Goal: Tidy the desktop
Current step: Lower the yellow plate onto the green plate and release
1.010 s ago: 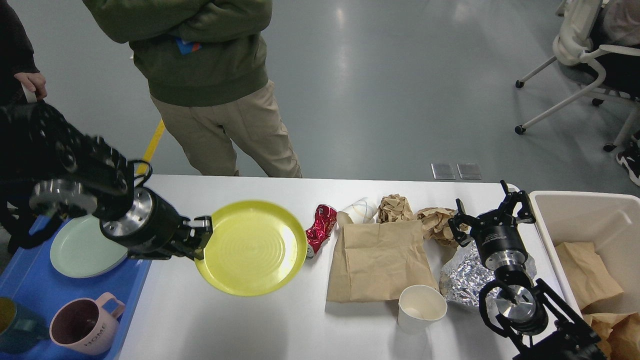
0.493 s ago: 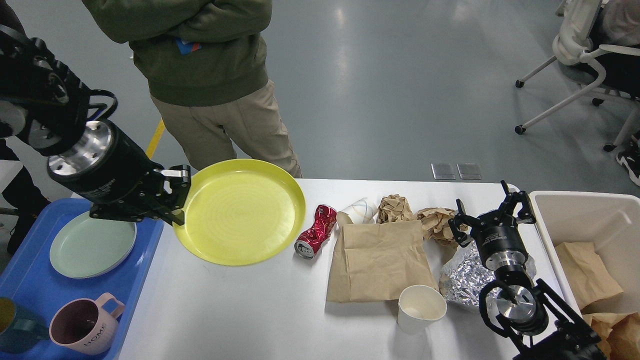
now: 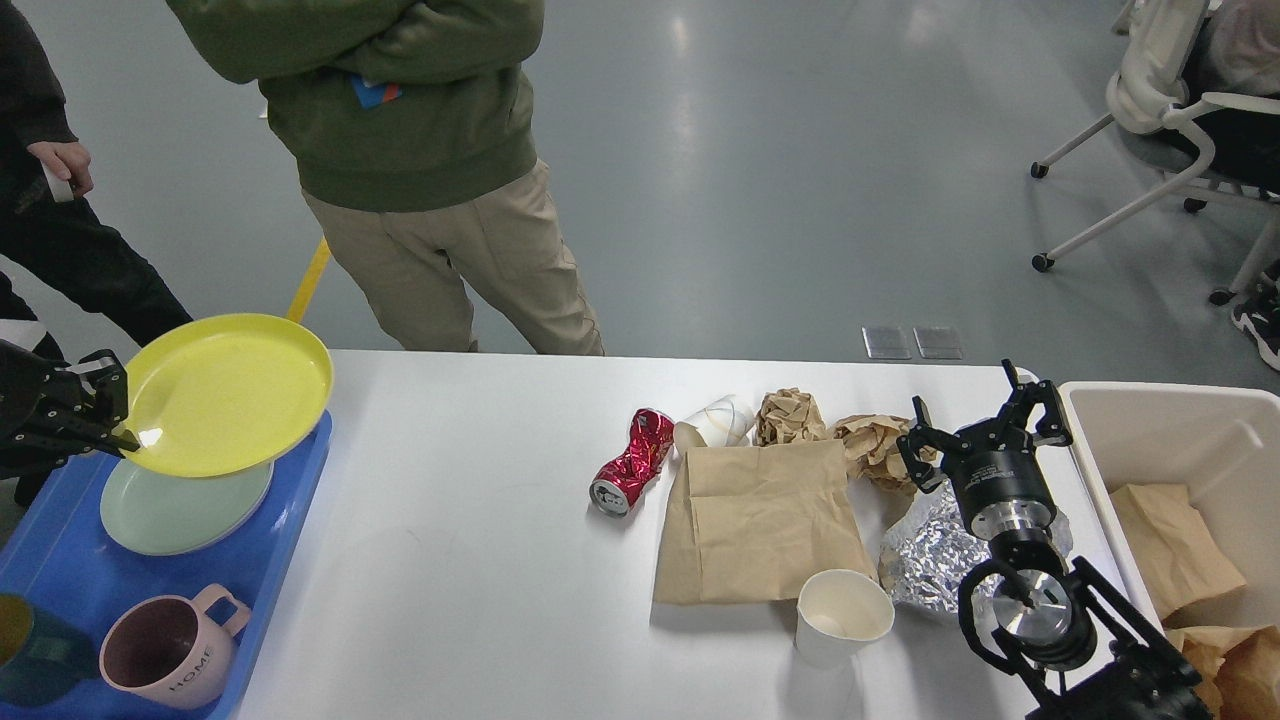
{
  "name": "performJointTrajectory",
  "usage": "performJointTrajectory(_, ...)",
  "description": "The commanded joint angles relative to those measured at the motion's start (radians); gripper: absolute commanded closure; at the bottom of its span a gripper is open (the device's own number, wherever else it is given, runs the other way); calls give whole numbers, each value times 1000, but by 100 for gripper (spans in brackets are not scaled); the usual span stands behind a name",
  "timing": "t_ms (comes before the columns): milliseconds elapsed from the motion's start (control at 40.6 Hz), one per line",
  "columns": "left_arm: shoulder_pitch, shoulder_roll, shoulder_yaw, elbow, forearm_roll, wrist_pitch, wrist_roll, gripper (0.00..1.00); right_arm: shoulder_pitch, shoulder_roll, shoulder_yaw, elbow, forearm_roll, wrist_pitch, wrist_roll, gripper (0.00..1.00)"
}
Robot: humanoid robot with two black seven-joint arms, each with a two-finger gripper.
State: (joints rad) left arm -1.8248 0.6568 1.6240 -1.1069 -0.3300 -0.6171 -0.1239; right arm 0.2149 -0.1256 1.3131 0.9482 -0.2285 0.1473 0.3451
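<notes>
Gripping the yellow plate (image 3: 228, 392) by its near-left rim, the left gripper (image 3: 100, 405) holds it above the green plate (image 3: 180, 505) in the blue tray (image 3: 70, 570). Across the white desktop (image 3: 450, 560), the right gripper (image 3: 985, 425) hovers with fingers spread wide over crumpled paper (image 3: 870, 445) and foil (image 3: 930, 560), beside the brown bag (image 3: 760, 520).

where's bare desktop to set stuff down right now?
Widest bare patch of the desktop: between the blue tray and the crushed red can, far edge to near edge. Smaller strip near the front edge, left of the paper cup. Crowded right of the can: paper bag, crumpled paper, foil, right gripper.
</notes>
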Motion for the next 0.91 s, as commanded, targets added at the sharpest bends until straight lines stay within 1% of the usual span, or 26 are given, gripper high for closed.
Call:
performJointTrajectory(0,214,30,-119,192,-6,45,65,100,0,0,0,0,0,0,0,0)
performJointTrajectory(123,340,26,-197,326,-7,80,104,100,0,0,0,0,0,0,0,0)
performJointTrajectory(148,402,24,-255,376,-7,101,128,100,0,0,0,0,0,0,0,0)
performJointTrajectory(222,495,14,-354,442,-7,144,184,100,0,0,0,0,0,0,0,0)
performJointTrajectory(345,622,4,-521,528,9,221,279,100,0,1,0,0,0,0,0,0)
performJointTrajectory(370,672,-12,-573,544,19,246,300,100,0,0,0,0,0,0,0,0)
performJointTrajectory(394,711,-29,-604,556,32,276,309,100,0,0,0,0,0,0,0,0)
performJointTrajectory(419,732,-45,-628,570,54,311,311,100,0,0,0,0,0,0,0,0)
performJointTrajectory(468,740,-52,-639,573,72,344,311,100,0,1,0,0,0,0,0,0)
performJointTrajectory(542,742,-57,-653,573,86,362,311,100,0,1,0,0,0,0,0,0)
performJointTrajectory(887,745,-54,-678,565,88,353,311,100,0,0,0,0,0,0,0,0)
